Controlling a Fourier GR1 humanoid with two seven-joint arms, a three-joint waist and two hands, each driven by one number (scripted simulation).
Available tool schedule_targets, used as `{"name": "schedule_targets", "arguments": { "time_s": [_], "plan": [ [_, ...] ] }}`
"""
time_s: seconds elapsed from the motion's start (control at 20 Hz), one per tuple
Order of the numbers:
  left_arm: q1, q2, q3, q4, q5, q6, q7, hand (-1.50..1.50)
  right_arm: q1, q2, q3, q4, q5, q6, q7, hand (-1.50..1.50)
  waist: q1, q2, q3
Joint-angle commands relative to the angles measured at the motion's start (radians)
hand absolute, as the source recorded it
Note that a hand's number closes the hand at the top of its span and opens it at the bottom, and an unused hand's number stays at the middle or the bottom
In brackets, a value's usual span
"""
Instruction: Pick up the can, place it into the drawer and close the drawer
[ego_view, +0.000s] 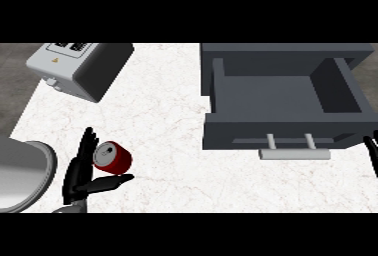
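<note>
At the lower left of the frame the robot's left hand (80, 175), black and rising from the bottom edge, stands with its fingers stretched straight up and its thumb jutting out to the right. Nothing is enclosed in it; the hand is spread wide, and the short red cylindrical can with a silver lid (113, 156) sits in the crook between the upright fingers and the thumb, standing upright with the lid on top. The fingers appear to touch the can's left side, while the thumb lies just beneath it; neither curls round it.

The can rests on the white marbled counter top (170, 130), well apart from the dark grey drawer (288, 100) that stands pulled open in the upper right of the frame. The drawer's inside is a bare grey box, and its front panel carries a pale grey bar handle (293, 153) on two short posts, pointing toward the bottom of the frame.

At the right edge, beside the drawer's front corner, only a sliver of the right hand (371, 152) shows as thin black fingers; whether they are spread or curled cannot be told.

A grey toaster (81, 67) sits at the upper left, and a curved silvery basin rim (33, 172) fills the left edge.
</note>
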Motion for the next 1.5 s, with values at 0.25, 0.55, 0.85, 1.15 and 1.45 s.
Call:
{"name": "schedule_targets", "arguments": {
  "time_s": [0.25, 0.55, 0.85, 1.15, 1.45],
  "plan": [
    [-0.073, -0.01, -0.011, 0.086, 0.007, 0.017, -0.019, -1.5, 0.012, -0.012, -0.029, -0.031, -0.04, 0.031, 0.027, -1.5, -0.001, 0.0, 0.0],
    [-0.129, -0.029, -0.034, 0.105, 0.0, 0.032, -0.012, -1.5, -0.044, 0.016, 0.023, -0.054, 0.021, -0.032, 0.094, -1.5, 0.0, 0.0, 0.0],
    [-0.161, -0.018, -0.027, 0.153, 0.023, 0.001, -0.044, 1.5, -0.011, 0.009, 0.002, -0.031, -0.011, 0.0, 0.054, -1.5, -0.001, 0.0, 0.0],
    [-0.097, -0.071, -0.09, -0.031, 0.044, -0.013, 0.06, 1.5, -0.018, -0.006, -0.032, 0.002, -0.024, 0.008, 0.014, -1.5, 0.004, -0.001, 0.0],
    [-0.166, -0.043, -0.078, -0.028, 0.071, -0.045, 0.074, 1.5, -0.016, -0.024, -0.046, 0.011, -0.049, 0.019, -0.002, -1.5, 0.001, 0.0, 0.0]
  ]
}}
